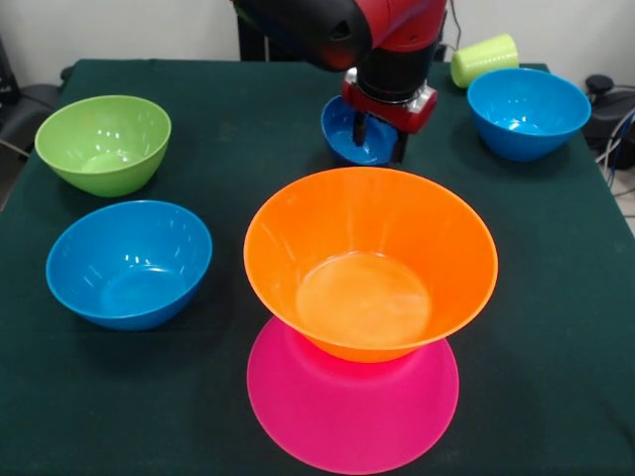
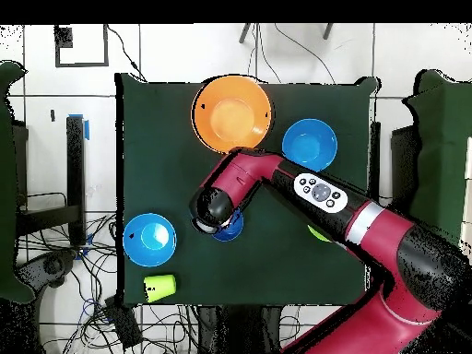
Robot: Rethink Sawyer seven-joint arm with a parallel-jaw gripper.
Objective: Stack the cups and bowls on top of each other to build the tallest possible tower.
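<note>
**End effector down on the small dark-blue bowl**

The small dark-blue bowl (image 1: 355, 134) sits on the green surface (image 1: 556, 297), and the end effector (image 1: 380, 139) is open astride its rim, one finger inside. In front, the orange bowl (image 1: 370, 260) rides upright on the upturned pink bowl (image 1: 352, 397). Behind lies a yellow-green cup (image 1: 484, 59), tipped over.

No text, label, brand or number can be read on anything here. The arm (image 2: 318, 192) carries a small panel of buttons — none bears a legible mark.
</note>
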